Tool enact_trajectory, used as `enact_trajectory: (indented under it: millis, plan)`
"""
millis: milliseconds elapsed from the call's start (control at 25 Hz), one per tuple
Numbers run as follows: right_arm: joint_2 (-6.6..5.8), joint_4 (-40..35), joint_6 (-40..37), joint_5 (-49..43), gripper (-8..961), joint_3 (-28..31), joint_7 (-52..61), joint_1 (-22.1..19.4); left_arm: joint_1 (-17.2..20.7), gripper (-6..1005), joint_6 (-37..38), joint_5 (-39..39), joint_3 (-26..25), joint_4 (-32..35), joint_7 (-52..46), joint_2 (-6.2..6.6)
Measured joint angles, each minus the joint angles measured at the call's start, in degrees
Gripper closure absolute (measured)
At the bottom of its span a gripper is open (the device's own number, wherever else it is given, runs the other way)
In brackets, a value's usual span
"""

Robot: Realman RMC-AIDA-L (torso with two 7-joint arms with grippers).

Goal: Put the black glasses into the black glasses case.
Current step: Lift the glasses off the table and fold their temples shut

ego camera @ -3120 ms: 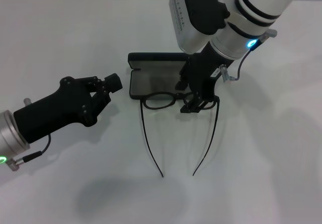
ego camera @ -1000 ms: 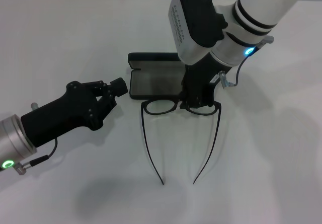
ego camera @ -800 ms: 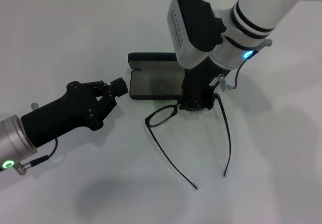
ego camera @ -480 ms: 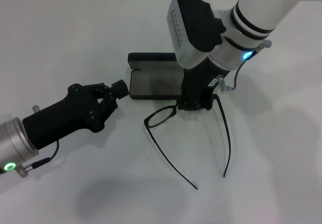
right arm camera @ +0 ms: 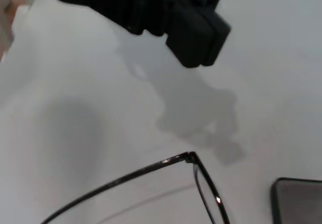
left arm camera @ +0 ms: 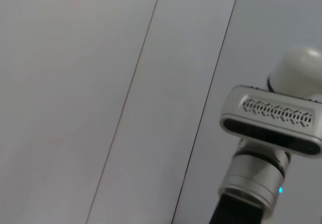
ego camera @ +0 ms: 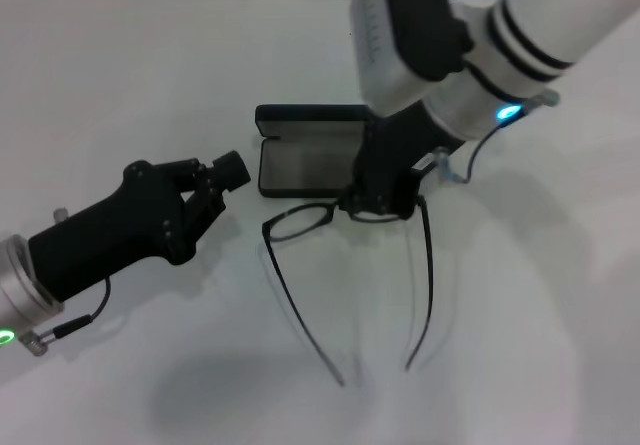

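The black glasses (ego camera: 300, 220) hang in my right gripper (ego camera: 380, 203), which is shut on the frame near its right lens, just in front of the case. They are lifted off the table, and the long temple arms point toward me above their shadows. The black glasses case (ego camera: 305, 165) lies open on the table with its grey lining up and its lid (ego camera: 310, 118) at the back. The right wrist view shows the frame corner (right arm camera: 193, 159), one temple arm and a corner of the case (right arm camera: 297, 201). My left gripper (ego camera: 228, 169) is shut and empty, hovering left of the case.
The white table (ego camera: 150, 65) stretches all round the case. In the right wrist view the left gripper (right arm camera: 196, 32) shows as a black block above its shadow. The left wrist view shows only a pale wall and the right arm with its wrist camera.
The right gripper has lifted the glasses off the table; the temple arms still point toward me and the left lens sits further left. The left gripper has barely shifted.
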Motion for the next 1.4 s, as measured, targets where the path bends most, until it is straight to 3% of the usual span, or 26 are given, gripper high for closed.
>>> enact_trajectory:
  millis: [160, 360, 600, 800, 1200, 1400]
  plan:
    - [0.16, -11.8, -3.4, -2.8, 919, 3.2, 5.1, -7.7, -0.4, 964, 1.7, -1.7, 0.0, 0.0, 0.0, -0.10]
    - [0.17, -21.4, -6.2, -0.4, 919, 9.3, 7.6, -15.7, -1.0, 964, 4.8, -4.8, 0.0, 0.0, 0.0, 0.06]
    - [0.03, -30.1, -6.4, 10.9, 919, 17.9, 5.5, -27.6, -3.4, 965, 6.9, -6.5, 0.2, 0.0, -0.1, -0.07]
    - [-0.19, -30.1, -7.0, 24.1, 919, 24.2, -1.1, -35.1, -7.5, 973, 11.1, -6.5, 1.9, -0.2, -0.8, -0.18]
    - [-0.15, -19.9, -9.1, 33.6, 919, 27.0, -9.0, -35.6, -12.9, 980, 20.4, -7.3, 3.0, -4.6, -1.3, -0.53]
    - [-0.07, -12.3, -9.6, 36.4, 919, 26.8, -12.9, -32.2, -14.2, 979, 20.1, -8.7, 6.8, -6.7, -0.5, -0.63]
